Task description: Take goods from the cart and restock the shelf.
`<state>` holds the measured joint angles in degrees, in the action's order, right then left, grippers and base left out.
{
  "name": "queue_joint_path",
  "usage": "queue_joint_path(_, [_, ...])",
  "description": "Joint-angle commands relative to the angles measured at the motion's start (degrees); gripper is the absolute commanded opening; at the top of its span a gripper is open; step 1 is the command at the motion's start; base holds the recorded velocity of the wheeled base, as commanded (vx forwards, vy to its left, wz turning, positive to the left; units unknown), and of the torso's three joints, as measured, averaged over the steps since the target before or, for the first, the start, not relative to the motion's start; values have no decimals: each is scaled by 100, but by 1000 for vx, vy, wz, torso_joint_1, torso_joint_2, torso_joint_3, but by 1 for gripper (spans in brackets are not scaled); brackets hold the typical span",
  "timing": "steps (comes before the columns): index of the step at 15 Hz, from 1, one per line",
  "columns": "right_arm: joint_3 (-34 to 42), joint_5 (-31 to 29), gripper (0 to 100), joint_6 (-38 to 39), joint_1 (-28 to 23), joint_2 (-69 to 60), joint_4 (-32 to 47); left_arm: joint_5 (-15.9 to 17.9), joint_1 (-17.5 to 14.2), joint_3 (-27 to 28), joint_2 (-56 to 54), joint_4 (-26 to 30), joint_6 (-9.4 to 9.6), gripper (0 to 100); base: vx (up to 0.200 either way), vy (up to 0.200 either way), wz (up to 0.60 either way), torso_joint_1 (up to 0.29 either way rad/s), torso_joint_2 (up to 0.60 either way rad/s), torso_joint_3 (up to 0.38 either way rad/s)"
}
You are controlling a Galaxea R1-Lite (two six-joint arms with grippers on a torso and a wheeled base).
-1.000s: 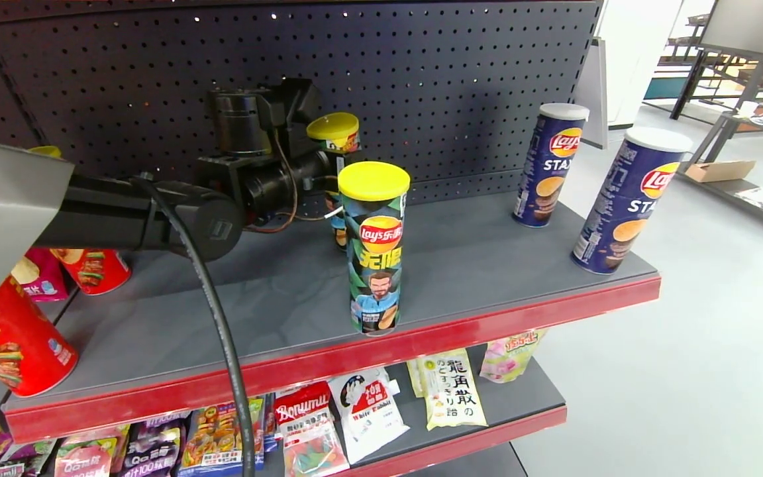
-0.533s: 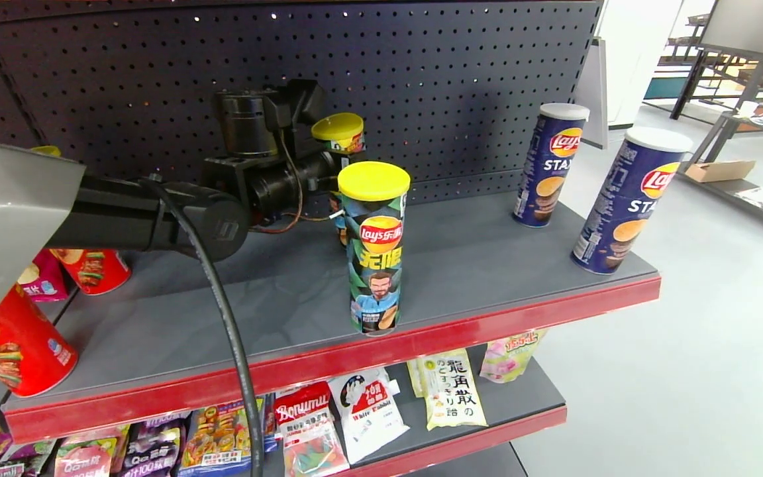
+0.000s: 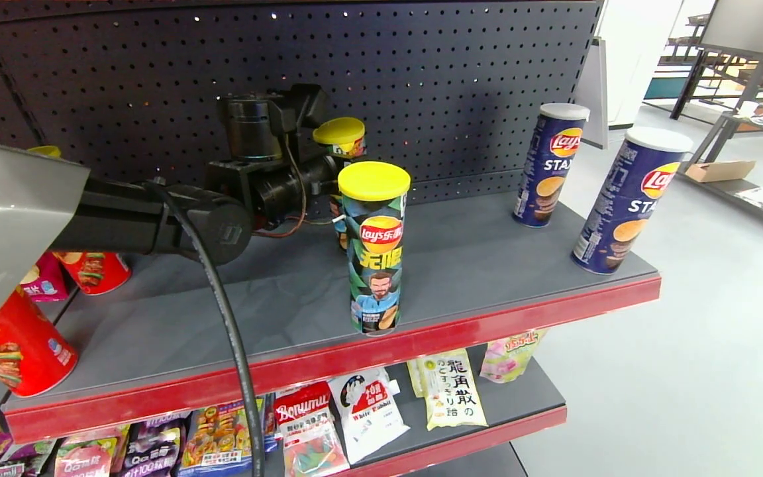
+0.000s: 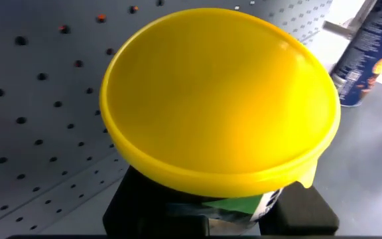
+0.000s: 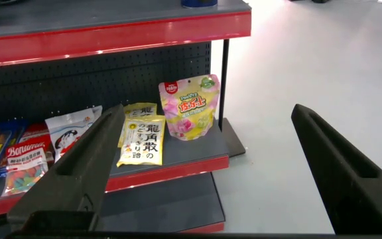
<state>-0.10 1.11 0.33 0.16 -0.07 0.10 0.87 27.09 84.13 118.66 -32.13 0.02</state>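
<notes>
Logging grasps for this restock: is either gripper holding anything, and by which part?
The left gripper holds the rear yellow-lidded chip can by its body, just below the lid. The right gripper is open and empty.

Found rear chip can (image 3: 340, 136) by the pegboard (image 3: 461, 86), just behind front chip can (image 3: 375, 258) near upper shelf (image 3: 487, 265) edge. Spotted two more well right: back can (image 3: 549, 165), corner can (image 3: 626, 202). Saw snack bags (image 3: 448, 387) on lower shelf (image 3: 540, 397) beneath.
</notes>
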Motion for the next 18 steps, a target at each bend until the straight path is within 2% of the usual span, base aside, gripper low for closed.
queue_joint_path(1, [10, 3, 100, 2, 2, 7, -1, 1, 16, 7, -19, -3, -2, 0, 0, 0, 0, 0, 0, 0])
queue_joint_path(9, [1, 3, 100, 2, 2, 7, -1, -16, 60, -2, 34, -12, -2, 0, 0, 0, 0, 0, 0, 0])
queue_joint_path(10, [10, 3, 100, 2, 2, 7, -1, -25, 60, -2, 60, -21, -2, 100, 0, 0, 0, 0, 0, 0])
queue_joint_path(18, [10, 3, 100, 2, 2, 7, -1, -34, 104, -46, 8, 23, -11, 100, 0, 0, 0, 0, 0, 0])
